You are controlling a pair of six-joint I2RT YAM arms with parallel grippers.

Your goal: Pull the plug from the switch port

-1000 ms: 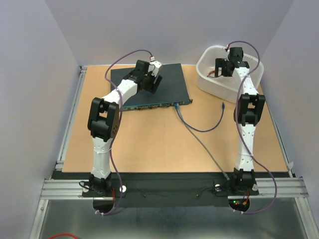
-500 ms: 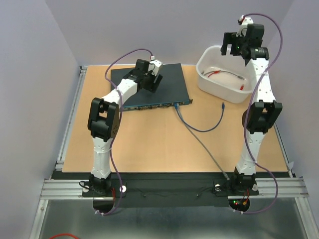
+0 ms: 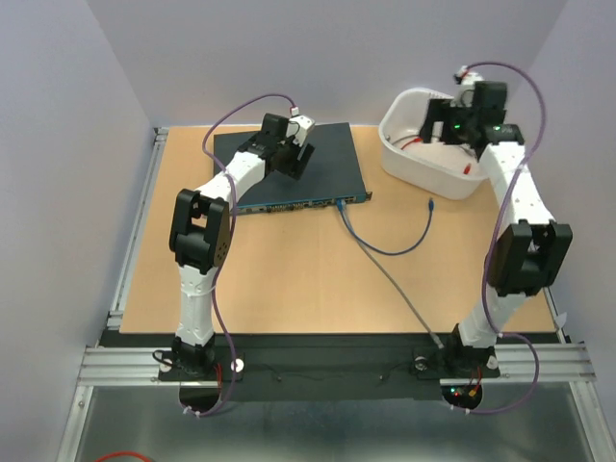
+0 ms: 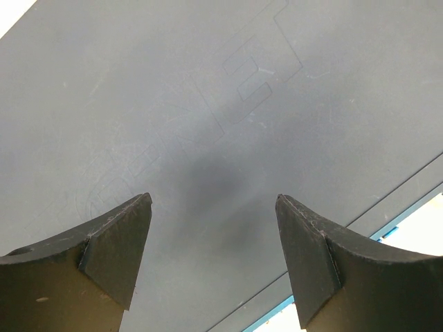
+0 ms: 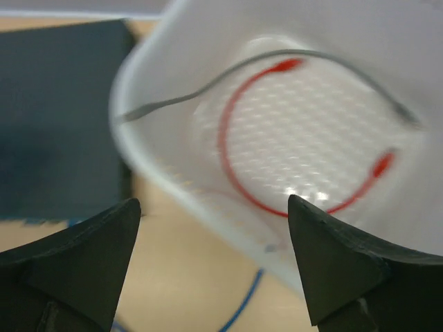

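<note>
The dark blue-grey switch lies flat at the back of the table, its sockets facing the front. A blue plug sits in a socket near the right end of that edge. A blue cable loops from it to a loose end at the right. My left gripper is open and empty, resting low over the switch's top; the left wrist view shows that top between my left gripper's spread jaws. My right gripper is open and empty above the white tub's near-left rim, with my right gripper well apart from the plug.
The white tub stands at the back right and holds a red cable and a grey cable. Another grey cable runs from the switch's front toward the right arm's base. The switch's corner shows in the right wrist view.
My right arm lifted out of the tub, rose high, then came down toward the tub's near-left rim. My left arm has not moved.
</note>
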